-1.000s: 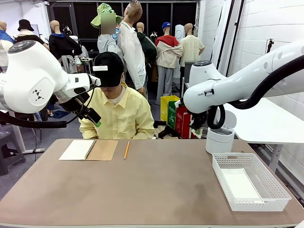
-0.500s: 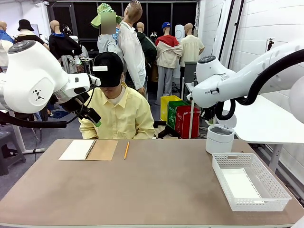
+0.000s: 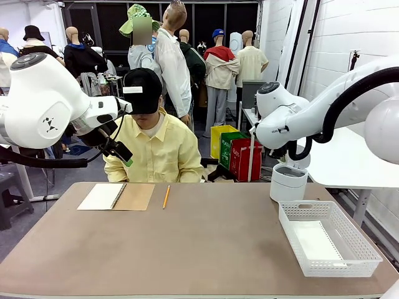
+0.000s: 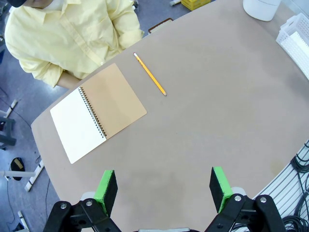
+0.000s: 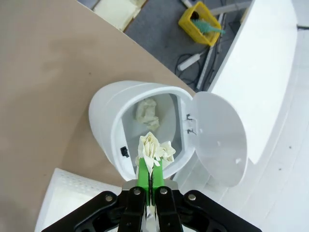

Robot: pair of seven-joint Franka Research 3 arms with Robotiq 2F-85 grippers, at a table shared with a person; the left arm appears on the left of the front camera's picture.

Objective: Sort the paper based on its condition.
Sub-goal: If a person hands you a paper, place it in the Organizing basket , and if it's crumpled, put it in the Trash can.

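My right claw (image 5: pixel 150 175) is clenched on crumpled paper (image 5: pixel 154 149) above the open white bin (image 5: pixel 145 126), lower centre of its wrist view; in the front view that arm has moved right, claw hidden. My left claw (image 4: pixel 164 191) gapes, released.

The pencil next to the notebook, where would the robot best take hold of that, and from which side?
Probably around the middle of the pencil, coming straight down from above. It lies flat on the table, a thin straight stick with bare table on both long sides, so the open left gripper could set one finger on each side, across its length. The notebook lies apart from it.
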